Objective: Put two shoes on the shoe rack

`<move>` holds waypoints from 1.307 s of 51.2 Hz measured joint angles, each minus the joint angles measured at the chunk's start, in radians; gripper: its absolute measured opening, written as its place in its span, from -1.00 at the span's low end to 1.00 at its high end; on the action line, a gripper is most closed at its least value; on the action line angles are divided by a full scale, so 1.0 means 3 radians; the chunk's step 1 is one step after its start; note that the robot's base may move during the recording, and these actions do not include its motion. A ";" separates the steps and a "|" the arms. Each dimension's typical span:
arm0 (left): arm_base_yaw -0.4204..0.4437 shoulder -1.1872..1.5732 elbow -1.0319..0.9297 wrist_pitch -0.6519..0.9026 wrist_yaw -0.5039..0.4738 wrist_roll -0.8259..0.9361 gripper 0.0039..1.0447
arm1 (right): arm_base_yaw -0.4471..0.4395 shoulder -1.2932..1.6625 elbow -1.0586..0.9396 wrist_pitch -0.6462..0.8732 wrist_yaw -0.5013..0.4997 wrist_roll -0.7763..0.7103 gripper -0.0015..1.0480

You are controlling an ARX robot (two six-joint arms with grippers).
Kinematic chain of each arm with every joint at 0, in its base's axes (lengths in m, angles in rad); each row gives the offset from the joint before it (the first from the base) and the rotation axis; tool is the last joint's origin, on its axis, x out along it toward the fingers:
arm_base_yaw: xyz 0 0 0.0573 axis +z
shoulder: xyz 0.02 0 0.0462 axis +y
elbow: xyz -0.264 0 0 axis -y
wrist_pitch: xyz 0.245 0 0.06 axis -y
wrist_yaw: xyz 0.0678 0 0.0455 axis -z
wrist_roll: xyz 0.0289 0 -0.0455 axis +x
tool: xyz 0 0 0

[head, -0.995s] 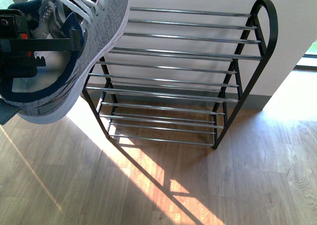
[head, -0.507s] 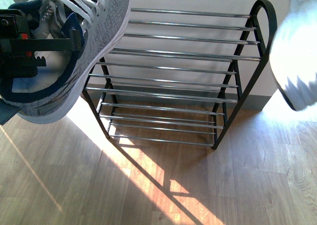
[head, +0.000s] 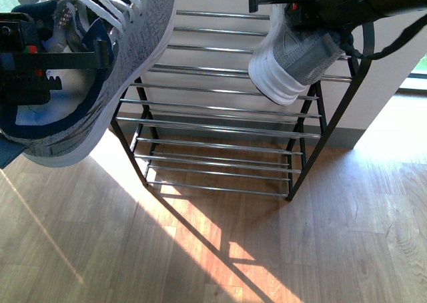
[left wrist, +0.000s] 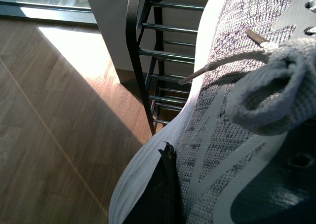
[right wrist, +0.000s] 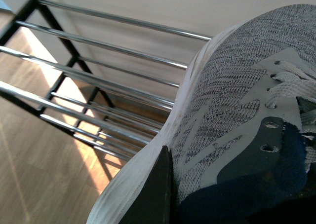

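Observation:
My left gripper (head: pixel 40 66) is shut on a grey sneaker (head: pixel 123 49) with white laces and navy lining, held high at the left, close to the camera, in front of the shoe rack's left end. It fills the right half of the left wrist view (left wrist: pixel 222 115). My right gripper (head: pixel 300 3) is shut on the second grey sneaker (head: pixel 293 59), held above the rack's upper right shelves, white sole toward the camera; it also shows in the right wrist view (right wrist: pixel 222 115). The shoe rack (head: pixel 227 109) has black uprights and silver rods and stands against the wall, its shelves bare. No sandals are in view.
Wooden floor (head: pixel 220 249) with sunlit patches lies before the rack. A white wall (head: pixel 393 56) stands behind it. A window edge (head: pixel 417 76) shows at the far right.
The right arm has swung in from the right edge with its sneaker, now above the rack's upper right. The left gripper and its sneaker have not moved.

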State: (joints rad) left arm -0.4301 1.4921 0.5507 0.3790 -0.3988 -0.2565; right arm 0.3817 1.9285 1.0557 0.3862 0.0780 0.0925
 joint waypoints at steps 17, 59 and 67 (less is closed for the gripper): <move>0.0000 0.0000 0.0000 0.0000 0.0000 0.0001 -0.98 | -0.0165 0.0679 0.0795 -0.0306 0.0346 -0.0341 -0.97; 0.0000 0.0000 0.0000 0.0000 0.0000 0.0001 -0.98 | -0.0219 0.0306 0.0561 -0.0196 -0.0047 -0.0481 0.53; 0.0000 0.0000 0.0000 0.0000 0.0000 0.0001 -0.98 | -0.0161 -0.0179 0.0155 -0.0058 -0.0217 -0.0432 0.85</move>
State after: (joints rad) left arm -0.4301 1.4921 0.5507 0.3790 -0.3988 -0.2562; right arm 0.3332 1.8748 1.1023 0.3687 0.0128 -0.0372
